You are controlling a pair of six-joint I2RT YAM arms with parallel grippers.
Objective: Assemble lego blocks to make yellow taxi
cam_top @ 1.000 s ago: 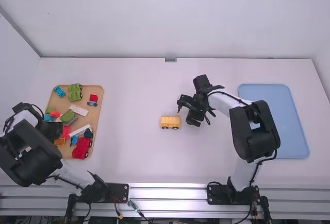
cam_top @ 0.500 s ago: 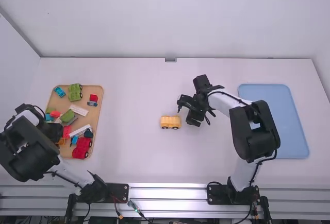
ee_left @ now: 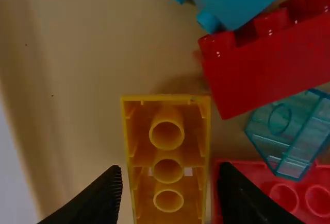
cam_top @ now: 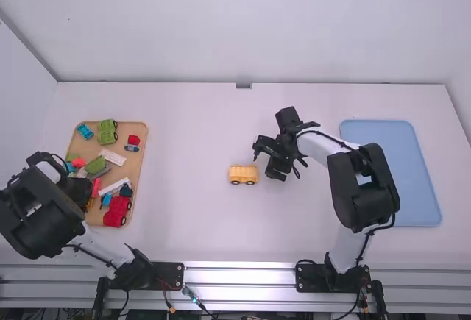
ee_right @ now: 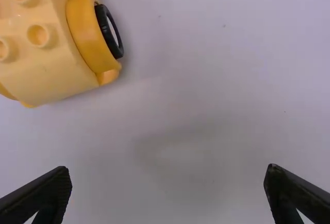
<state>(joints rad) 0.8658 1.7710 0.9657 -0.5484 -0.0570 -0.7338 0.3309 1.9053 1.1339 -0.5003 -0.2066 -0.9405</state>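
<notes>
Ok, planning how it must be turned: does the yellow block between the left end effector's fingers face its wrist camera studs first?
No, the yellow block shows its hollow underside with three tubes.

In the high view, my left arm hides part of the tray. My left wrist view's bottom edge cuts off the yellow block; my right's upper-left corner crops the yellow vehicle.

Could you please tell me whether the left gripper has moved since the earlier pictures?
Yes. In the high view, the left gripper has shifted slightly down towards the wooden tray, and its arm now hides more of the yellow block.
</notes>
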